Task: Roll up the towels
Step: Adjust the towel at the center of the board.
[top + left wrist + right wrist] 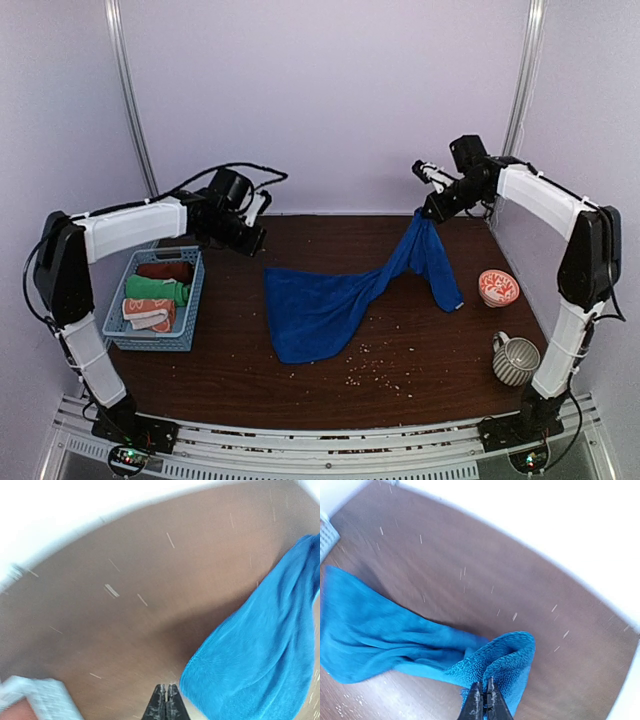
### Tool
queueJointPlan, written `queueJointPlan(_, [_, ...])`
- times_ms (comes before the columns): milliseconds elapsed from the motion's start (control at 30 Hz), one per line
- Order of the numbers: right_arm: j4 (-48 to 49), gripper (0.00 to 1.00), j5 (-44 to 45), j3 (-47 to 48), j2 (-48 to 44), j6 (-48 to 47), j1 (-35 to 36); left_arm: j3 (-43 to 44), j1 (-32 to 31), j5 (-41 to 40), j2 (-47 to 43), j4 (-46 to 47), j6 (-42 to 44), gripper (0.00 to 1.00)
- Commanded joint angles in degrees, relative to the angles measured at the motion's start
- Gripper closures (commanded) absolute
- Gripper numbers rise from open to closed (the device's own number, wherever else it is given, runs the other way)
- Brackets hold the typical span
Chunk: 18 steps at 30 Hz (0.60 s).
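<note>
**A:** Left side first. Status?

**B:** The light blue plastic slatted basket sits outboard of the left gripper. Three finished rolls are in it: a dark red rolled towel, a green rolled towel and an orange-and-white patterned rolled towel. The left jaws are pressed together on nothing. In the left wrist view there is bare brown wooden table ahead of the tips and a blue edge just right of them.

**A:** And the blue one?

**B:** The royal blue terry towel lies mostly spread out on the table between the two grippers. One corner is pulled up in a twisted band to the right gripper, which is pinched shut on it. In the right wrist view the bunched hem is right at the tips. A loose flap hangs below the right fingers to the table.

**A:** So it isn't rolled yet. How should this step go?

**B:** I'd call it the spreading stage.
- Take the twist out before lowering.
- Draw the corner away from the bulk, then lay it down flat.
- Have the left gripper pin the opposite corner so the cloth doesn't slide.
- Keep the flap off the orange-and-white patterned bowl and the striped ceramic mug, both outboard of the right fingers.
</note>
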Motion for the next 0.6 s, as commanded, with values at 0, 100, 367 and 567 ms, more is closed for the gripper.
queueJointPlan(0, [-2.09, 1.00, -7.81, 4.25, -5.88, -2.21, -1.94, 5.40, 1.30, -7.35, -7.86, -0.06, 3.31, 1.00])
queueJointPlan(100, [-5.06, 1.00, -13.37, 1.62, -10.76, -8.82, -2.30, 3.98, 1.27, -8.15, -12.27, -0.27, 3.15, 1.00])
queueJointPlan(367, [-23.50, 0.82, -20.65, -20.59, -26.21, -36.75, 0.74, -10.33, 1.29, -2.77, -21.04, 0.47, -0.56, 1.00])
queueJointPlan(567, [-33.66, 0.69, -13.99, -24.86, -25.61, -40.65, 2.59, -13.60, 1.32, 3.31, -15.24, 4.28, -3.61, 1.00])
